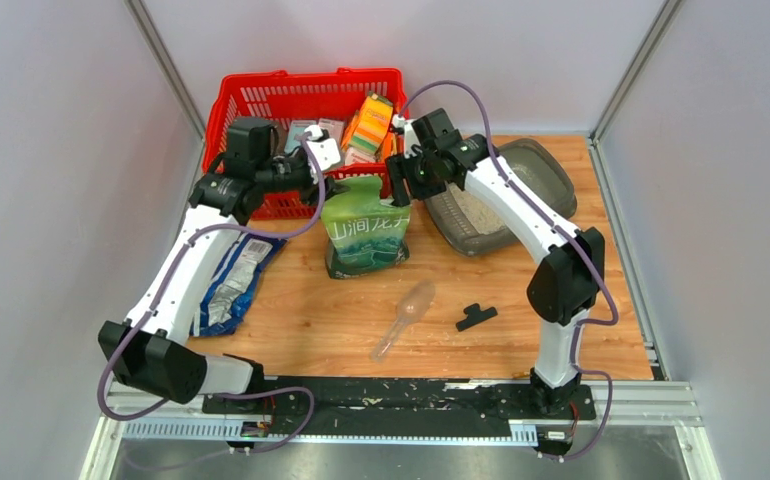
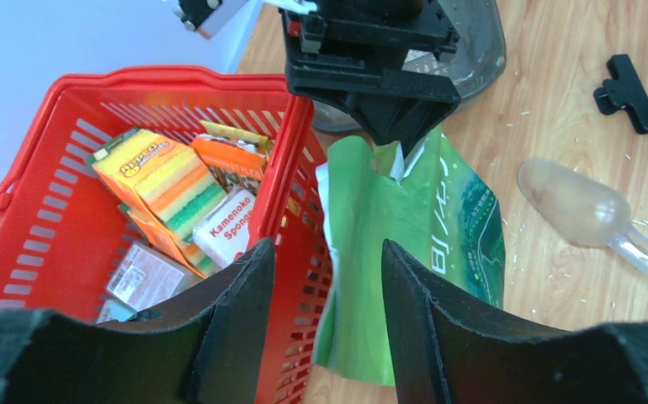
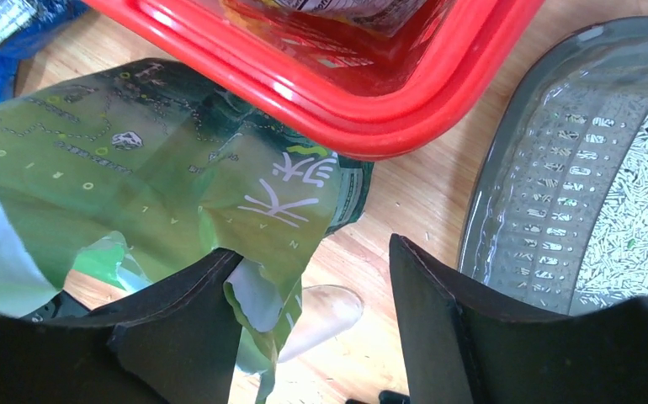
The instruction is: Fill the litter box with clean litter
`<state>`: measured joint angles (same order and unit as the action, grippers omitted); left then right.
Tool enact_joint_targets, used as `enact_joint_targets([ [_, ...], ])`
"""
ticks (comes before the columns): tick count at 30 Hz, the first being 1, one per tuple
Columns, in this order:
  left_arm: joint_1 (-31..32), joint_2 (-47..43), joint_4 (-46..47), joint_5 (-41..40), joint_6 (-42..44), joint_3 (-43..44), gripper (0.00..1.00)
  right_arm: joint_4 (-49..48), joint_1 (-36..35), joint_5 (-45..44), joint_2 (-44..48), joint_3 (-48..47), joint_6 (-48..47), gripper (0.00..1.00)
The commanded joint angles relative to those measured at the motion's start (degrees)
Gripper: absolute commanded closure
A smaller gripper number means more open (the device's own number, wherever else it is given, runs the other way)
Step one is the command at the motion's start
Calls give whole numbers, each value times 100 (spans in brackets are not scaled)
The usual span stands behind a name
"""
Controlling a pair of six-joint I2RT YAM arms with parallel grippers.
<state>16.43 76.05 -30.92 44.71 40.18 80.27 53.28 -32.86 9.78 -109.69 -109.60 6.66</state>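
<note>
The dark grey litter box (image 1: 551, 170) sits at the back right, with pale clean litter (image 1: 477, 212) in its near end; the right wrist view shows the litter box wall (image 3: 548, 185) and the clean litter (image 3: 640, 219) too. A green pouch (image 1: 366, 235) stands upright in the middle, its torn top open. My left gripper (image 1: 331, 187) is open at the pouch's top left edge. My right gripper (image 1: 401, 186) is open at its top right. The pouch (image 2: 405, 227) edge hangs loose between the left gripper (image 2: 325, 252) fingers. A torn flap of the pouch (image 3: 177, 168) rests against one finger of the right gripper (image 3: 314, 252).
A red basket (image 1: 261, 95) of sponge packs stands right behind the pouch. A blue-silver bag (image 1: 231, 280) lies flat at the left. A clear plastic scoop (image 1: 406, 315) and a black clip (image 1: 476, 317) lie in front of the pouch. Stray granules dot the wood.
</note>
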Motion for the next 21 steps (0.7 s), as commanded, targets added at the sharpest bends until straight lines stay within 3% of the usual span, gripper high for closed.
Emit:
enact_joint_targets([
  [1,10,225,-721,152,392,603,42,34,-36,173,167,219,-261,36],
  [4,53,428,-1293,170,796,771,44,-19,-36,121,167,273,-296,36],
  [10,212,911,-2471,82,1588,1183,63,-221,-36,-405,141,44,-297,38],
  [12,238,999,-2761,91,1711,1333,74,-405,8,-774,219,79,-77,39],
  [13,247,1017,-2805,91,1756,1368,85,-449,25,-828,272,79,-42,40],
  [16,256,991,-2788,82,1739,1386,100,-537,87,-1161,351,97,-24,44],
  [19,256,885,-2491,-111,1407,1325,100,-573,175,-1128,413,176,-59,50],
  [21,256,657,-1588,-654,1046,1046,100,-582,219,-831,466,281,-94,57],
])
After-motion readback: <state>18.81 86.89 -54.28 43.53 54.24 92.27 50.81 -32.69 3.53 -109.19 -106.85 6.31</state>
